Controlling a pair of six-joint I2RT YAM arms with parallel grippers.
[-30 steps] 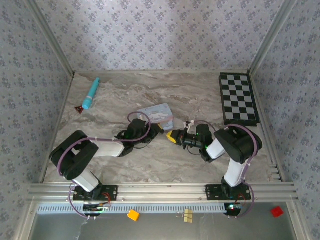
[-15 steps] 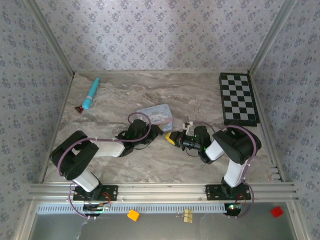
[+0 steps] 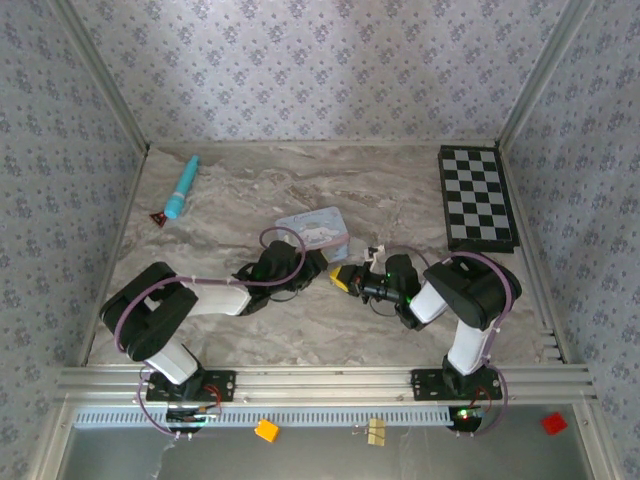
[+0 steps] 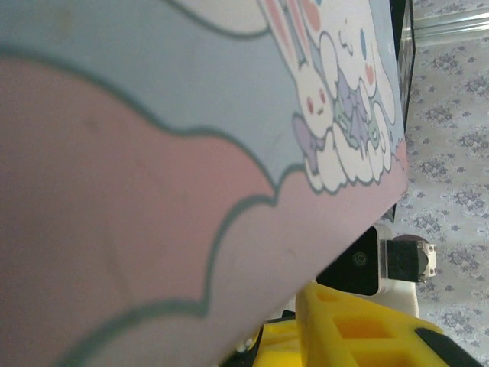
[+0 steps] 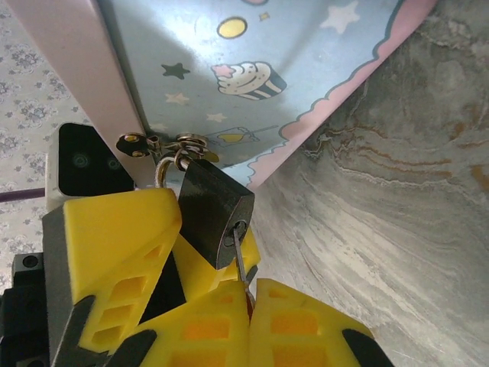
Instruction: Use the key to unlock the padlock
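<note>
Floral wallpaper walls point(image 3: 300, 70) close in a table point(image 3: 400, 190) with a marbled grey-beige top. From above, a rigid black-and-white chequered board point(image 3: 477, 197) lies at the far right corner and a slim teal tube point(image 3: 182, 186) near the far left edge. A pale blue tin point(image 3: 315, 232) sits mid-table, with the left gripper point(image 3: 318, 263) and the right gripper point(image 3: 343, 277) meeting just beside its near edge.

The right wrist camera adds what the overhead view is too small to show. The padlock point(image 5: 214, 212), a matte black block with rounded corners, hangs by a thin silvery shackle from a small metal hasp point(image 5: 187, 141) on the tin's edge. A slender silver key point(image 5: 241, 260) enters its underside, and the right gripper's ribbed yellow plastic fingers are clenched on that key. A yellow finger point(image 5: 114, 229) of the left gripper touches the padlock's side; I cannot tell whether that gripper is grasping or released.

The left wrist camera sees the tin's smooth lid close up: pink scalloped border, cartoon rabbits.
</note>
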